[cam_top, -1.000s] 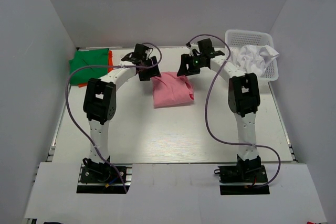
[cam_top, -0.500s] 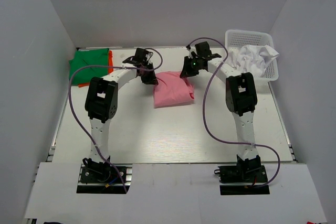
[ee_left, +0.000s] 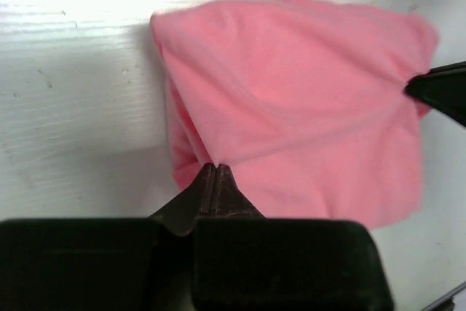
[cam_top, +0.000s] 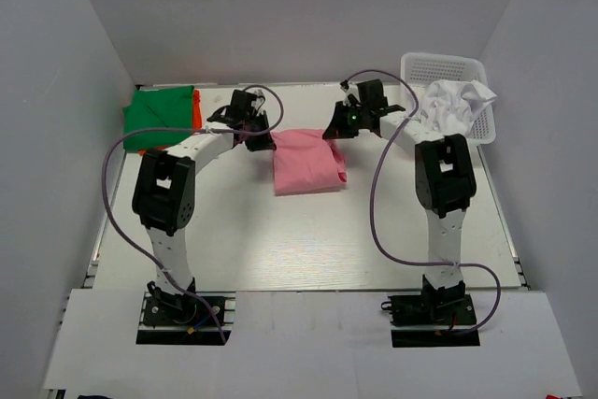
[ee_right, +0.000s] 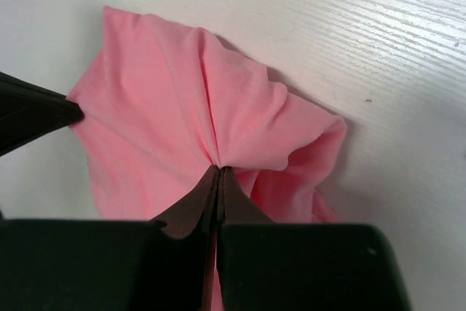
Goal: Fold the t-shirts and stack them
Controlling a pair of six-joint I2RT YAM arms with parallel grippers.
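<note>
A pink t-shirt (cam_top: 308, 161), partly folded, lies on the white table at the back centre. My left gripper (cam_top: 264, 140) is shut on its back left corner; in the left wrist view the closed tips (ee_left: 215, 168) pinch the pink t-shirt (ee_left: 306, 100). At the back right corner my right gripper (cam_top: 334, 131) is shut on the cloth, and the right wrist view has the pink t-shirt (ee_right: 167, 107) gathered into creases at the closed tips (ee_right: 219, 170). A folded green t-shirt (cam_top: 159, 117) lies on an orange one (cam_top: 196, 109) at the back left.
A white plastic basket (cam_top: 450, 91) at the back right holds a crumpled white t-shirt (cam_top: 453, 105). White walls enclose the table on three sides. Purple cables loop from both arms over the table.
Both grippers have closed on the far corners of the pink t-shirt. The left elbow has shifted left and the right elbow slightly right.
</note>
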